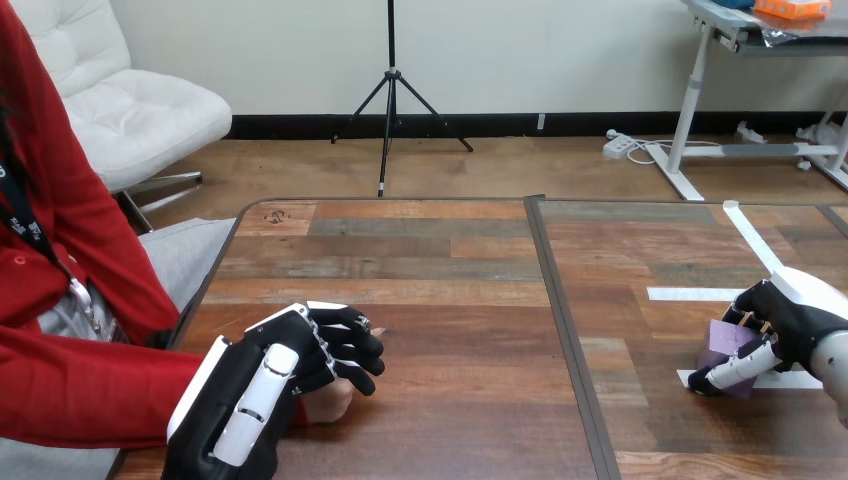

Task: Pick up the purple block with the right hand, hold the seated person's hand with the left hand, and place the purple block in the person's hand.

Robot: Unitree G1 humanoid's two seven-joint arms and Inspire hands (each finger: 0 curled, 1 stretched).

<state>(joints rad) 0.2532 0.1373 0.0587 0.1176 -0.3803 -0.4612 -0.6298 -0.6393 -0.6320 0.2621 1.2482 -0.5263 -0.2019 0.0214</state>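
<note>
Your left hand sits at the near left, its fingers curled round the person's hand, which rests on the wooden table close to its left edge. Outward from there you see bare planks of mixed brown and grey, then a dark seam running front to back. Well apart, at the far right, your right hand pinches the purple block between thumb and fingers, at the white tape strips; you cannot tell whether it is lifted.
</note>
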